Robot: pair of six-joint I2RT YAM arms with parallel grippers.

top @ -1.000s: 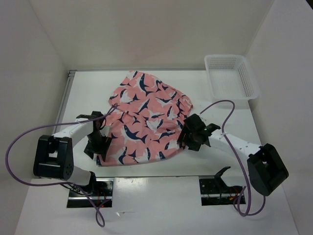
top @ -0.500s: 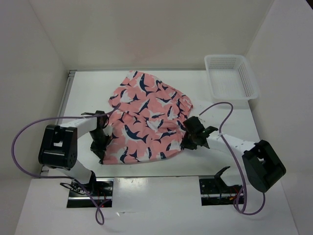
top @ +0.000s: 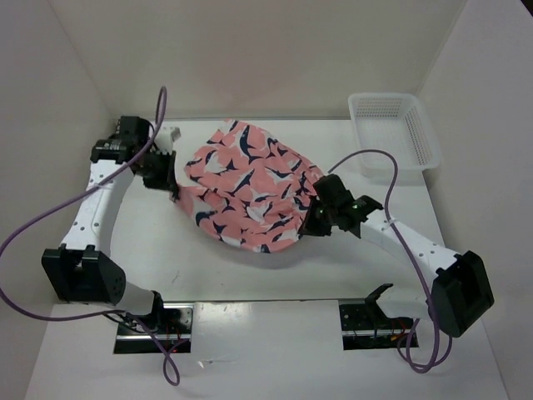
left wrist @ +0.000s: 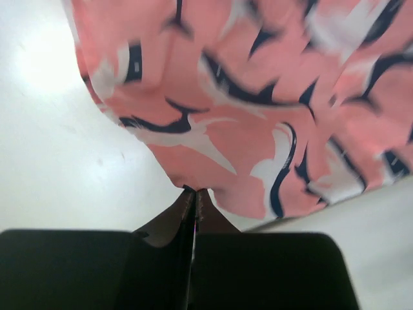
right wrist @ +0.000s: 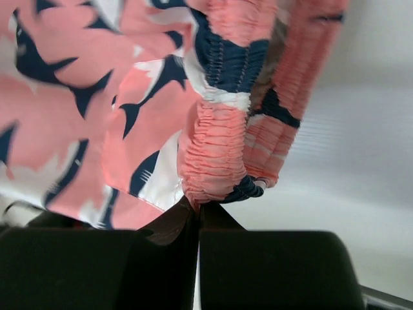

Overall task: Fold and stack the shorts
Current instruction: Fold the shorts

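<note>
Shorts [top: 250, 187] spread over the middle of the white table [top: 250, 279], a little left of centre, salmon-pink with a navy and white print. Held at both sides, one gripper on each. Far end up near the back wall, near edge sagging in a rounded curve. Cannot tell from above whether that near edge touches the tabletop.

Left arm [top: 96, 200] reaching far up the left side of the table, wrist bent inward to the left side of the cloth. Right arm [top: 408, 242] running on a slant from the near right corner toward the centre. Purple cable [top: 371, 158] arching over the right arm, and another looping wide off the left one.

White mesh basket [top: 429, 142] in the far right corner, well apart from the cloth.

Left gripper [top: 175, 188], seen close in the left wrist view [left wrist: 193, 194]: jaws closed to a thin slit, tips nipping the lower edge of the fabric [left wrist: 258, 97], bare table on either side.

Right gripper [top: 313, 222], seen close in the right wrist view [right wrist: 197, 206]: jaws likewise pressed together, clamped on the gathered, ruched waistband [right wrist: 219, 148], which is bunched in folds just above the tips, with printed cloth [right wrist: 77, 97] off to the left.
</note>
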